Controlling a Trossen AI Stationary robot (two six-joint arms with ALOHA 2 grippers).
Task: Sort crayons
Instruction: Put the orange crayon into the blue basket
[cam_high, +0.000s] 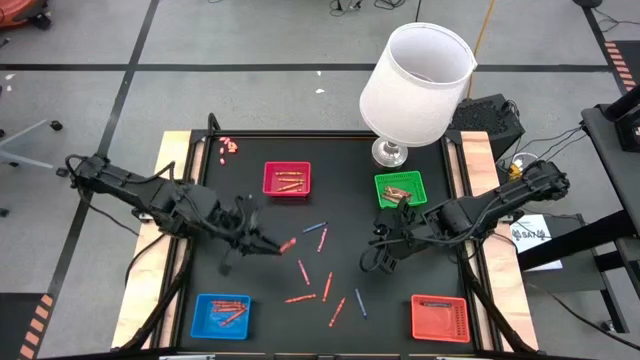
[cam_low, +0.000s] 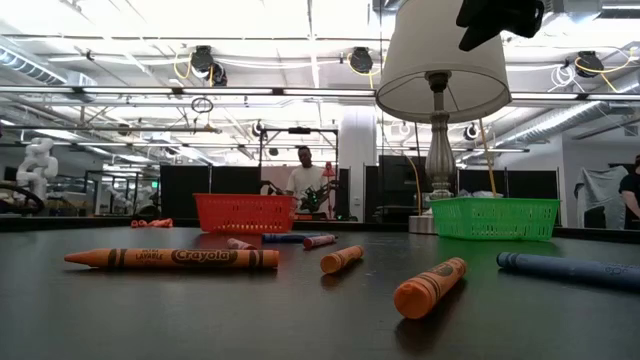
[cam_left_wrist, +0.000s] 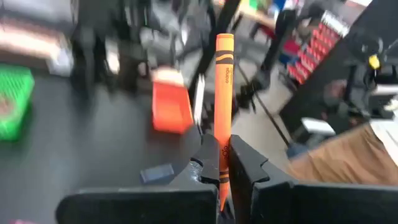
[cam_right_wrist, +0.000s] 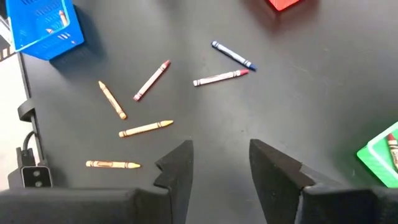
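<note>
Several loose crayons (cam_high: 322, 280), orange, red and blue, lie flat on the black table (cam_high: 250, 215) near its middle; most of them show in the right wrist view (cam_right_wrist: 146, 128). My left gripper (cam_high: 274, 244) hovers left of them, shut on an orange crayon (cam_left_wrist: 224, 93). Right of the loose crayons, above the table, my right gripper (cam_right_wrist: 221, 152) stands open with nothing between its fingers. Crayons also lie in the far red tray (cam_high: 287, 179), the green tray (cam_high: 400, 188), the blue tray (cam_high: 221, 313) and the near red tray (cam_high: 440, 317). My left gripper pinches the orange crayon near its pointed end (cam_left_wrist: 222, 160) between its two fingers (cam_left_wrist: 206, 163). The fingers reach out nearly level from the table's left. The crayon runs on ahead in line with them, its flat end (cam_high: 290, 244) toward the table's right, lifted clear of the table.
A white-shaded lamp (cam_high: 415, 85) stands at the far right, beside the green tray. A few small red bits (cam_high: 229, 146) lie at the far left corner. Wooden rails (cam_high: 170, 200) border the table's left and right sides. A person stands in the room behind (cam_low: 305, 180).
</note>
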